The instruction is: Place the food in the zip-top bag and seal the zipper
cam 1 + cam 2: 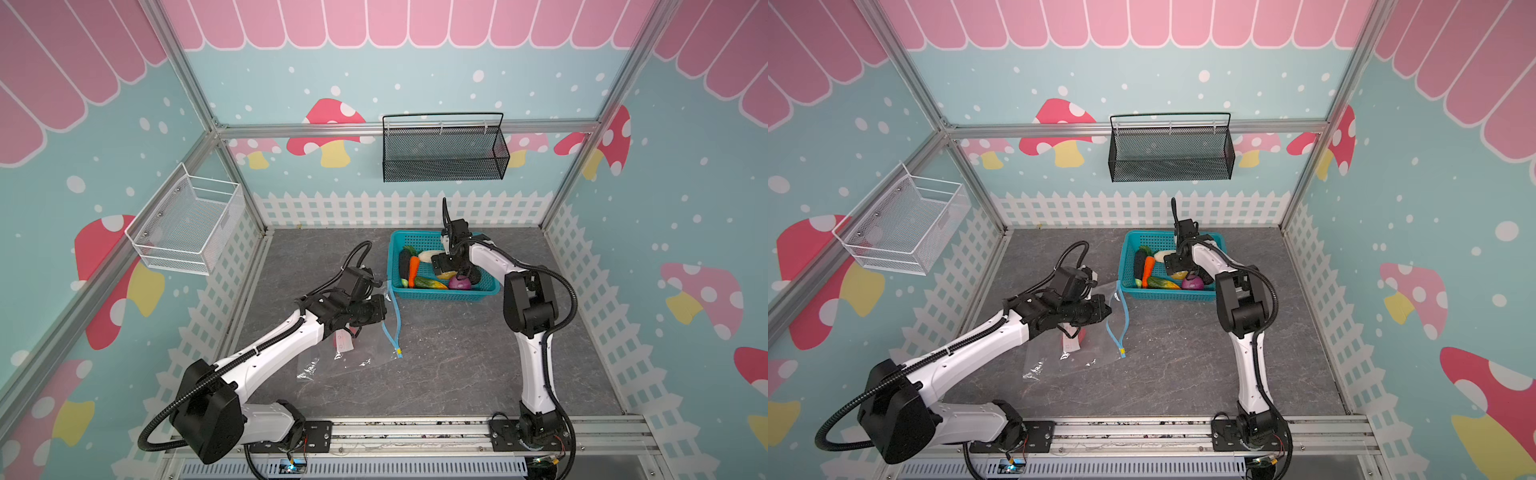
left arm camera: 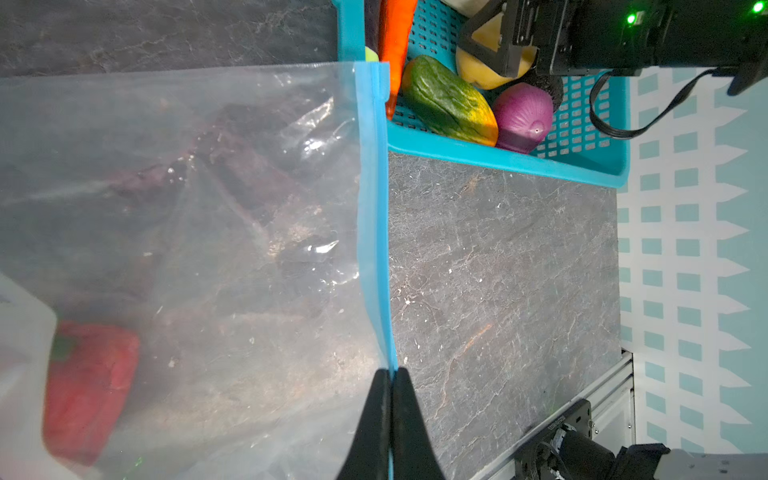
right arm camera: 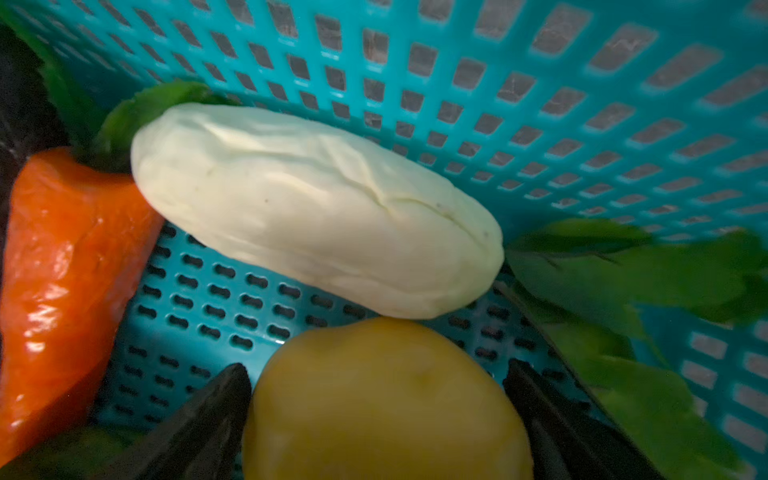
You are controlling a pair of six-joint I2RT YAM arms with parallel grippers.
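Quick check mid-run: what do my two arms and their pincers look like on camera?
The left arm and right arm have white shells, black joints, black corrugated cable hoses. The left pincer and right pincer are black and tapered.

Zip-top bag (image 2: 187, 208) was thin clear plastic film, crinkled, with glossy glints. Zipper (image 2: 374, 208): smooth matt light-blue plastic strip. Basket (image 2: 498, 160) was teal moulded plastic lattice, faint sheen. Inside the basket: carrot (image 3: 62, 270) looked glossy, rubbery; radish (image 3: 311, 208) matt white, creased skin; potato (image 3: 382, 407) smooth, dull yellow; onion (image 2: 523, 116) smooth, low sheen. Worktop (image 2: 498, 270) under the basket looked like dark veined stone, matt.
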